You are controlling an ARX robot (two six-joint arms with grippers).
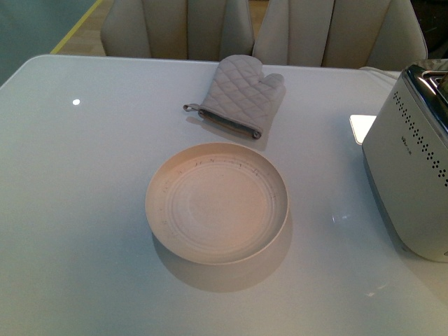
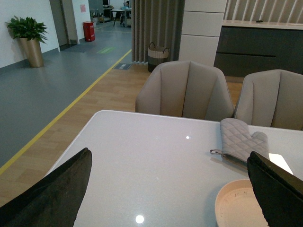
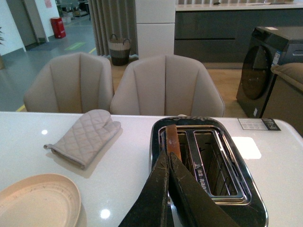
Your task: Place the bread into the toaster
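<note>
The toaster [image 1: 409,182] stands at the table's right edge in the front view; neither gripper shows there. In the right wrist view its chrome top [image 3: 222,189] has two slots. The bread [image 3: 173,138] stands on edge in the slot nearer the mitt, with only its brown crust showing above the rim. My right gripper [image 3: 168,155] is shut, its tips high above the table, short of that crust, holding nothing. My left gripper [image 2: 165,189] is open and empty above the table, left of the plate.
A round cream plate [image 1: 217,203] sits mid-table, empty; it also shows in the left wrist view [image 2: 239,205] and the right wrist view [image 3: 38,201]. A quilted grey oven mitt [image 1: 241,94] lies behind it. Two beige chairs [image 3: 165,85] stand at the far edge.
</note>
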